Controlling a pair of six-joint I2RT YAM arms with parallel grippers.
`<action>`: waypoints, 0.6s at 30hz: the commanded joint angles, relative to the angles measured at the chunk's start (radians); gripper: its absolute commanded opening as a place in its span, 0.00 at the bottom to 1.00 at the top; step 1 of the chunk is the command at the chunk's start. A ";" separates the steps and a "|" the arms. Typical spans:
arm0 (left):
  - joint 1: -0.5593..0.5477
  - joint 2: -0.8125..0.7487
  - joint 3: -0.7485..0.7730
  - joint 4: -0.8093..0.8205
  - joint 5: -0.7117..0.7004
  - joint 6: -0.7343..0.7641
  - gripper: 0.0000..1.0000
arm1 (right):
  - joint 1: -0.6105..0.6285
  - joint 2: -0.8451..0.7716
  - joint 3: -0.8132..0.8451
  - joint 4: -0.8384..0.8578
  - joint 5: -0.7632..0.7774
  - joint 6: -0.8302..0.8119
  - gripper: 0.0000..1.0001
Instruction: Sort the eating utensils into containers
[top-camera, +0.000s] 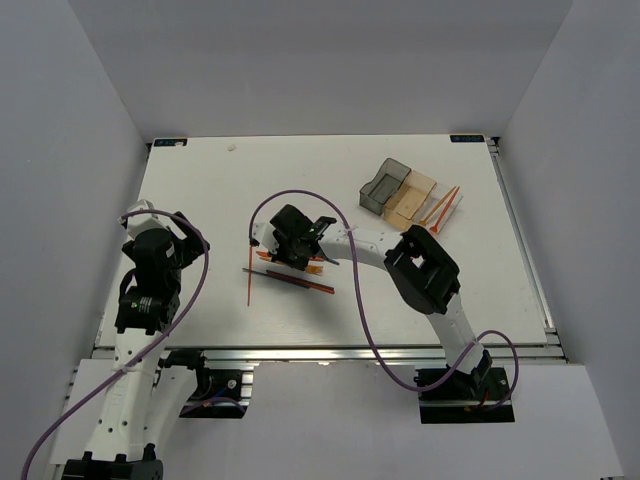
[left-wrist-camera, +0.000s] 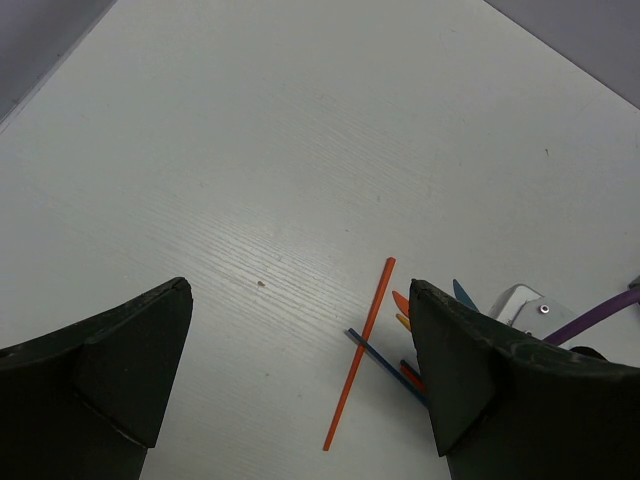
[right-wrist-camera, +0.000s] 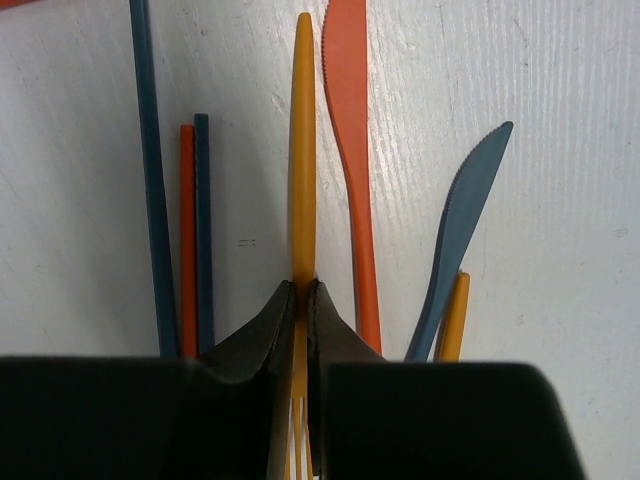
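right jaws pinch yellow fork (right-wrist-camera: 302, 150), seemingly far from table edges (top-camera: 330, 141).

The pile is tight. The red knife (right-wrist-camera: 350, 150) lies just beside the fork (right-wrist-camera: 302, 150) that the right gripper (right-wrist-camera: 302, 292) pinches. On the fork's other side is a small gap, then three sticks (right-wrist-camera: 187, 230). The blue knife (right-wrist-camera: 465, 210) lies farther off. Between pile and bins (top-camera: 398, 190) the table (top-camera: 200, 190) is bare. Two orange pieces (top-camera: 441, 208) lie in the rightmost bin. The left gripper (left-wrist-camera: 298, 300) hangs wide over bare table, near an orange stick (left-wrist-camera: 360, 350).
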 joint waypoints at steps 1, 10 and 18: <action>-0.005 -0.002 0.001 0.005 0.010 0.004 0.98 | -0.002 -0.038 0.007 0.025 -0.001 -0.003 0.00; -0.003 -0.001 0.000 0.005 0.011 0.004 0.98 | -0.029 -0.219 -0.060 0.055 -0.079 0.018 0.00; -0.003 -0.001 0.000 0.007 0.013 0.004 0.98 | -0.318 -0.396 -0.131 0.219 0.113 0.398 0.00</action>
